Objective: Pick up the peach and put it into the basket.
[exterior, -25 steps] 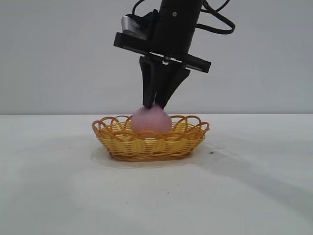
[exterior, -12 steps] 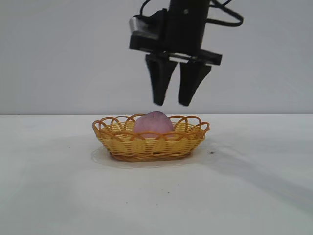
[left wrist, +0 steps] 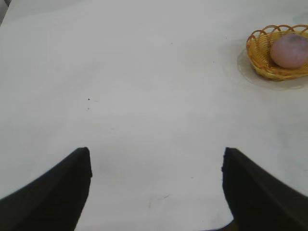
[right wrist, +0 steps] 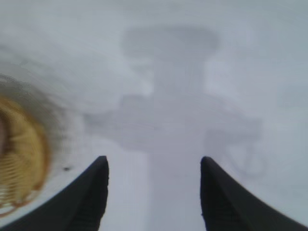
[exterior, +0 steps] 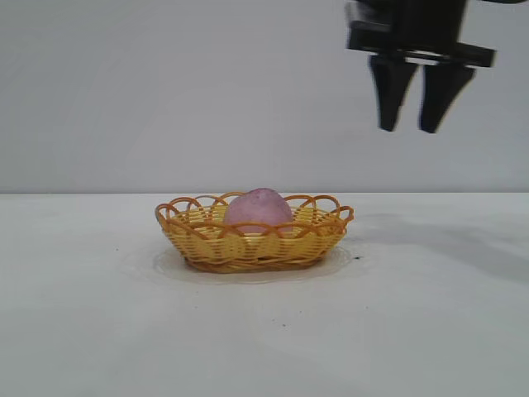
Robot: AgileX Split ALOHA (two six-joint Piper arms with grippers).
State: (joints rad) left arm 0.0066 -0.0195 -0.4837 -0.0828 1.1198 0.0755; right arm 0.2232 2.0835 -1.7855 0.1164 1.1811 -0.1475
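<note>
The peach (exterior: pixel 259 207) sits in the basket (exterior: pixel 253 245); the right gripper (exterior: pixel 412 126) hangs empty, fingers apart, up off to the side; the left gripper (left wrist: pixel 156 190) is open too, well away.

peach (exterior: pixel 259 207): dusty pink | basket (exterior: pixel 253 244): yellow-orange woven wicker | table (exterior: pixel 430 331): white

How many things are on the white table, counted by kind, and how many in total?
Dusty pink rounded peach: 1
Yellow-orange woven wicker basket: 1
Total: 2, the peach lying inside the basket.
</note>
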